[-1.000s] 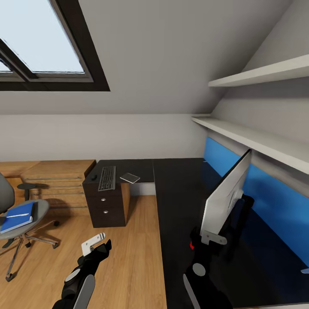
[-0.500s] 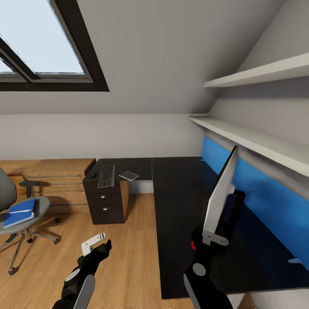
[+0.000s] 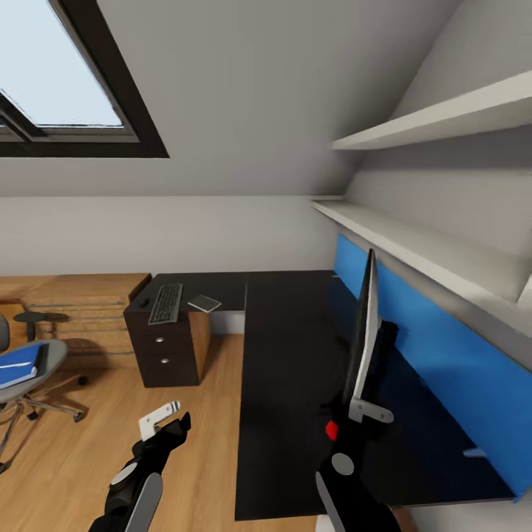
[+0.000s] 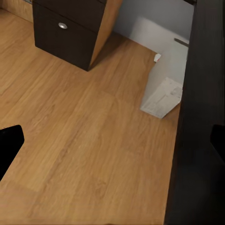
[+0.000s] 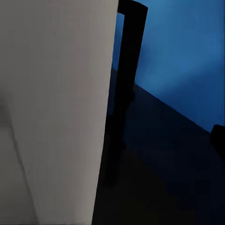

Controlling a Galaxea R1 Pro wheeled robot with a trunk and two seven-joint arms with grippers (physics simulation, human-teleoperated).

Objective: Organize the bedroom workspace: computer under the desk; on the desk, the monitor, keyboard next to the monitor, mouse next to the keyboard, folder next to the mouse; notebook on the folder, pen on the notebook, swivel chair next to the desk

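Black-fronted wide flat monitor [image 3: 364, 332], right jaws open, stands on glossy black surface [image 3: 295, 384]; bright blue folder [image 3: 16, 363] awaits.

The swivel chair [image 3: 16, 369] and its blue folder [image 3: 18, 363] are cut by the left edge. The monitor [image 3: 363, 336] stands edge-on, hiding its screen. The desk [image 3: 295, 384] hides the computer [image 4: 161, 97]'s far end.

Skylight [image 3: 59, 74] upper left; two white shelves [image 3: 414, 125] right; wood floor [image 3: 199, 443].
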